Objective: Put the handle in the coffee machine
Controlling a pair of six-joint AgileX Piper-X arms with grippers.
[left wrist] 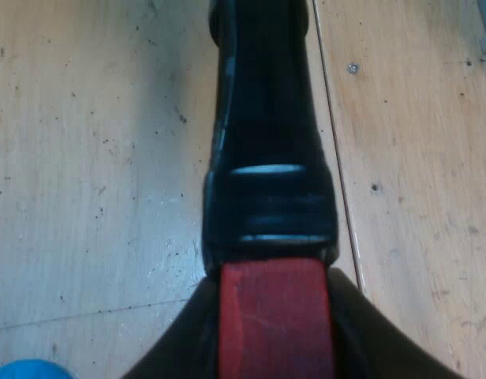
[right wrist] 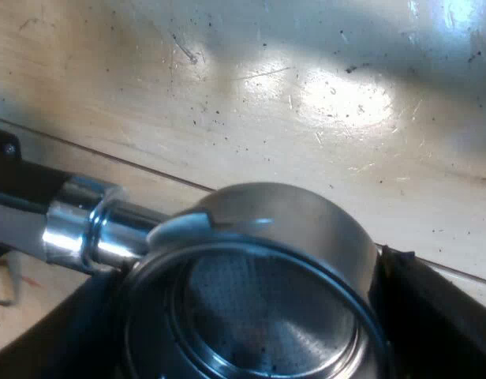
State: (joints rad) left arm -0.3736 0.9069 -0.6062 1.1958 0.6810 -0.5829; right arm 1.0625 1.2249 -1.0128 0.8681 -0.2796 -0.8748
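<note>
The metal holder's dark handle runs away from my left gripper over the wooden table. Its red end sits pinched between my left fingers, which press on both sides of it. In the right wrist view the holder's round metal basket faces up, with its perforated inside bare. A shiny neck joins the basket to the dark handle. My right gripper is shut around the basket, with a black finger tight against each side.
A pale wooden tabletop with plank seams and dark specks lies under the holder. A small screw head sits in the wood beside the handle. A bit of something blue shows by my left fingers.
</note>
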